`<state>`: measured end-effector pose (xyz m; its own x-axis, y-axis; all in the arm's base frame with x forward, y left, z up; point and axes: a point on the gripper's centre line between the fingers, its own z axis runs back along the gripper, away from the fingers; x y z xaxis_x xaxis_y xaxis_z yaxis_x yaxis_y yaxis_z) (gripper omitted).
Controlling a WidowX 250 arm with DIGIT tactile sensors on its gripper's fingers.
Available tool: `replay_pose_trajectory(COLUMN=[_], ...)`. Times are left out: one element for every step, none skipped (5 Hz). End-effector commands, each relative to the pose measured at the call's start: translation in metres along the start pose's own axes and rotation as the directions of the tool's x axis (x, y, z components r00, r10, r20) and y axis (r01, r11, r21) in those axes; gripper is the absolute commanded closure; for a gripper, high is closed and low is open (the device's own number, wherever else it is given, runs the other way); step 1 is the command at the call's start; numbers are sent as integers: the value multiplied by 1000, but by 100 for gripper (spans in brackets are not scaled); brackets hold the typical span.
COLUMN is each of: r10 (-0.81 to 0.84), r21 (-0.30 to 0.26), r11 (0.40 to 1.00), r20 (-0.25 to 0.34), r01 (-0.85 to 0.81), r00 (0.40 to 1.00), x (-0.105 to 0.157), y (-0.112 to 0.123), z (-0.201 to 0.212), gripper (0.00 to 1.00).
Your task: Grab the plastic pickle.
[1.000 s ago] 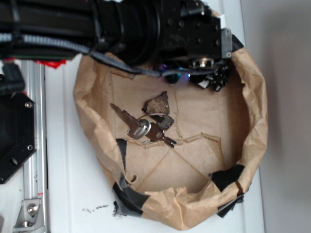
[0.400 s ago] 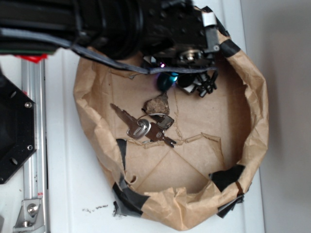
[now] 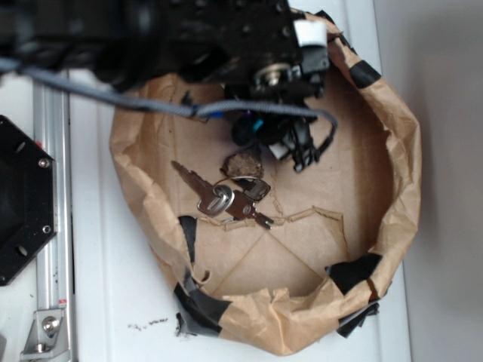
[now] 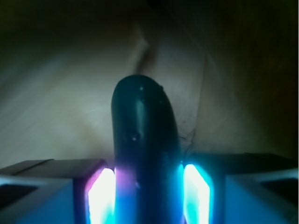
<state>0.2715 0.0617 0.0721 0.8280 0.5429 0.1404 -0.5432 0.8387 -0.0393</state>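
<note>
Gripper: black robot gripper clamped on the glossy dark green oblong plastic pickle, its glowing finger pads pressed to either side | Pickle: pinched between the pads, pointing away, above the crumpled brown paper bowl | Nearby: rough brown lump touching silver keys on a ring on the bowl floor

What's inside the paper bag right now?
The paper bag holds keys, a brown lump, and the end effector gripping the pickle. The arm covers the bag's top edge.
</note>
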Motion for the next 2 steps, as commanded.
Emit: replay_pose_trajectory(r10=[-409, -455], r21=[-131, -170], r11=[903, 878], r20=[28, -8], r01=[409, 447], r00=[912, 890], x=[18, 18], y=[-14, -24], z=[65, 69], gripper=[100, 100])
